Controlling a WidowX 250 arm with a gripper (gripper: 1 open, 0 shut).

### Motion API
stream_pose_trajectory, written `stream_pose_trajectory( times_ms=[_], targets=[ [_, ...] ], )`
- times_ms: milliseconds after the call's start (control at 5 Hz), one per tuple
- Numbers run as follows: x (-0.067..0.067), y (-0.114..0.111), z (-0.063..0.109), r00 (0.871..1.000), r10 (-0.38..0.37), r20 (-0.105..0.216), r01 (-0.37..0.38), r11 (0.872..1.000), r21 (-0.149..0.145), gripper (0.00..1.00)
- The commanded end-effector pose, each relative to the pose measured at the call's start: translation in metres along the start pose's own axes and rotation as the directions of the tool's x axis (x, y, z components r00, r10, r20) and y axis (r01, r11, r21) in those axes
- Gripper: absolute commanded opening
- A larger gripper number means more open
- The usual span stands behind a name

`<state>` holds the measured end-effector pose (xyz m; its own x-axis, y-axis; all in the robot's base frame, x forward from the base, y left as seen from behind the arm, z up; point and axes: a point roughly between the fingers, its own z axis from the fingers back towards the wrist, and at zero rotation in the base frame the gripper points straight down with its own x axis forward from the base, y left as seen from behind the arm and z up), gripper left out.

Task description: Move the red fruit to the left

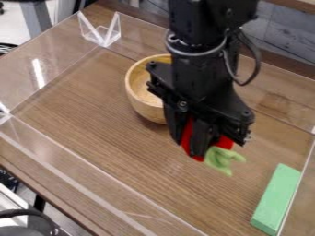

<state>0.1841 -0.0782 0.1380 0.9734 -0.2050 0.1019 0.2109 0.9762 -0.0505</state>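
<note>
Fruit [197,138] pinched between my fingers, just right of the bowl [147,89].

My gripper [207,146] points straight down and is clamped shut on the fruit: red shows between the black fingers [229,132], the green leafy top [224,159] pokes out below them, near the table [99,138]. I cannot see into the bowl; my arm hides most of it. A block [275,198] lies well right of the bowl, apart from me. Clear walls [50,64] ring the table.
</note>
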Motion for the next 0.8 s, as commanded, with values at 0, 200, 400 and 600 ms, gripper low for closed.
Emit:
stream_pose_trajectory(
  times_ms=[0,200,400,600],
  targets=[
    [0.007,0.022,0.020,0.998,0.035,0.056,-0.035,0.999,-0.002,0.00],
    [0.005,0.056,0.026,0.994,0.096,0.062,-0.097,0.995,0.019,0.00],
    [0.004,0.089,0.027,0.987,0.147,0.061,-0.150,0.988,0.037,0.00],
    [0.003,0.124,0.026,0.980,0.193,0.053,-0.196,0.979,0.049,0.00]
  ],
)
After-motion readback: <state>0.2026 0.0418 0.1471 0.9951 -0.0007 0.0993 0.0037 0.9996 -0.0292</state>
